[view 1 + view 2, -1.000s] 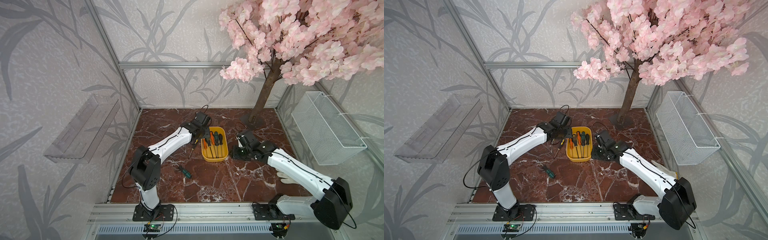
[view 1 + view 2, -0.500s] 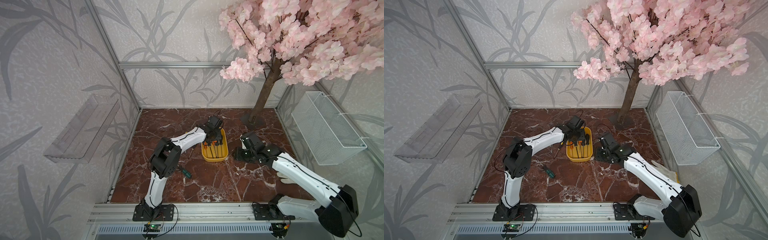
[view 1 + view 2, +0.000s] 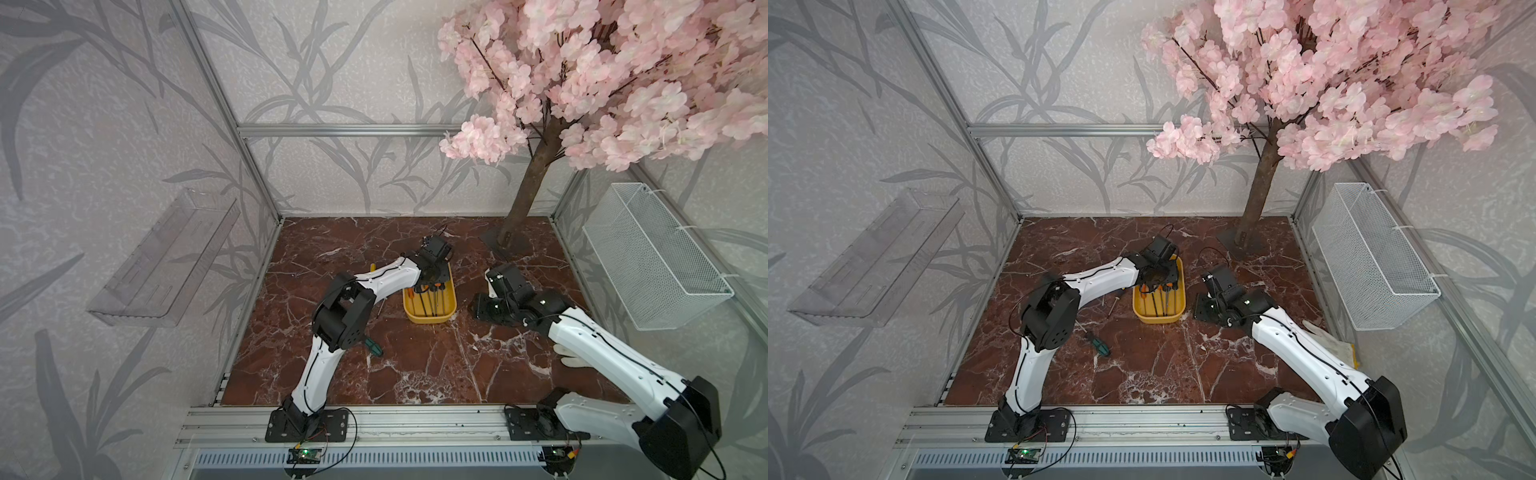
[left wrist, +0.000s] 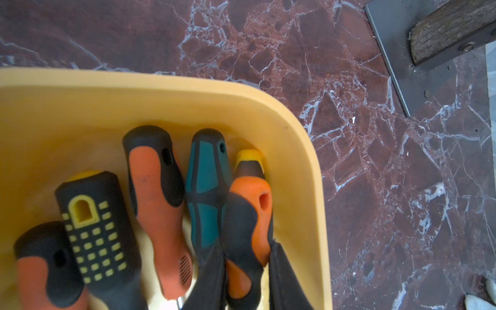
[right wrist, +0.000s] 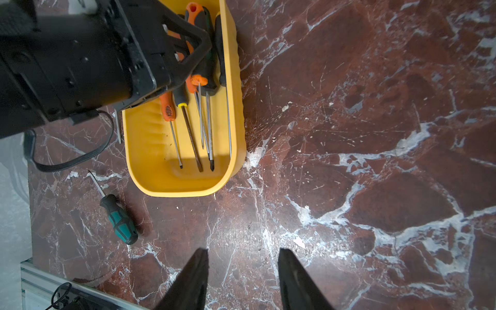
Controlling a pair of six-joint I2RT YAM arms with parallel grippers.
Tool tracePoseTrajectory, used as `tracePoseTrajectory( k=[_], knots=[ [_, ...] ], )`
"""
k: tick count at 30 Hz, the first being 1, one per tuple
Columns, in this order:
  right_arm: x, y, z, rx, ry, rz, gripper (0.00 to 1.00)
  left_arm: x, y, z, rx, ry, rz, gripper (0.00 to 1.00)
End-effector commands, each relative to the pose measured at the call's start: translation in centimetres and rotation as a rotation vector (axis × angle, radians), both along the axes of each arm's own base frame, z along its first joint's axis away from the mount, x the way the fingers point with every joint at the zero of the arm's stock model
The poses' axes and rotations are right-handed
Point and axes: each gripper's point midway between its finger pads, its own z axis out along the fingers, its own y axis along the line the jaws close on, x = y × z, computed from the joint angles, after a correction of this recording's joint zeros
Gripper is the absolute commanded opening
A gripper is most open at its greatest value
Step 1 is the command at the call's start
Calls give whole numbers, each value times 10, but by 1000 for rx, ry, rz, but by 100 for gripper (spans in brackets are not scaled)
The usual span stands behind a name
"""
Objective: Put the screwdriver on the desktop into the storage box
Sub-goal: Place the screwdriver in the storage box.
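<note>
Looking down, both top views: the left arm (image 3: 386, 278) reaches over the far end of the storage box (image 3: 428, 319), and its wrist hides what the fingers do. The right arm (image 3: 602, 349) hangs low over the counter (image 3: 415, 374), near the box.
Counter, both top views: we see a green-handled screwdriver (image 3: 375, 348) lying loose by the left arm's elbow, well apart from the box. Two more screwdrivers lie mostly hidden under the left arm, near the box's side.
Left wrist view: the left fingers (image 4: 209, 281) are closed narrow on an orange-and-black screwdriver (image 4: 247, 222). It sits inside a corner of the box, over five other handles (image 4: 158, 201). We cannot tell whether it already rests on them.
Right wrist view: the right fingers (image 5: 192, 281) stand apart with nothing between them, above bare counter. Several shafts (image 5: 192, 134) lie along the box floor, and the green-handled screwdriver lies outside the box.
Progress, our judgement: well along, with five stored and one inside the box but not yet released.
Left to do: let go of the held one, then fetch the three on the counter.
</note>
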Motion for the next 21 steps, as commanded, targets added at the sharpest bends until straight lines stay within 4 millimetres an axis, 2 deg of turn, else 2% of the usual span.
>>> tracePoseTrajectory(
  k=[1, 3, 7, 10, 16, 21],
  knots=[
    [-6, -5, -4, -17, 18, 2, 46, 1, -12, -1, -23, -12, -5, 11],
    [-6, -5, -4, -18, 19, 1, 46, -1, -14, -3, -26, -7, -11, 16],
    [-6, -5, -5, -14, 23, -1, 46, -2, -16, 1, -26, -18, -24, 37],
    [-5, -4, -3, -11, 21, 0, 46, -2, -15, 8, -24, -31, -27, 44],
    [-3, -3, -1, -15, 21, 0, 46, -2, -8, 31, -14, -69, -29, 45],
    [0, 1, 2, -13, 24, 12, 48, -7, 4, 54, 11, -106, -32, 50]
  ],
)
